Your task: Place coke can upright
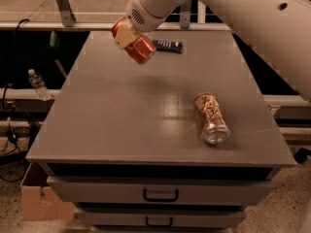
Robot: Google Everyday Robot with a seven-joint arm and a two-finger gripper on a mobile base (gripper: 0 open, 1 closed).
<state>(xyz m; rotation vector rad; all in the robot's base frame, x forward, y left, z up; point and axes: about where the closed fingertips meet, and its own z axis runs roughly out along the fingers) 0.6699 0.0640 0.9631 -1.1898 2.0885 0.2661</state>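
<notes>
The coke can, red-orange with a silver end, hangs tilted in the air above the far left part of the grey table. My gripper is shut on the coke can, its tan fingers clamped across the can's upper half. The white arm comes in from the upper right. The can's lower end points down and to the right, well above the tabletop.
A gold-tan patterned can lies on its side at the table's right. A dark flat remote-like object lies at the far edge. Drawers sit under the table. A water bottle and cardboard box stand at the left.
</notes>
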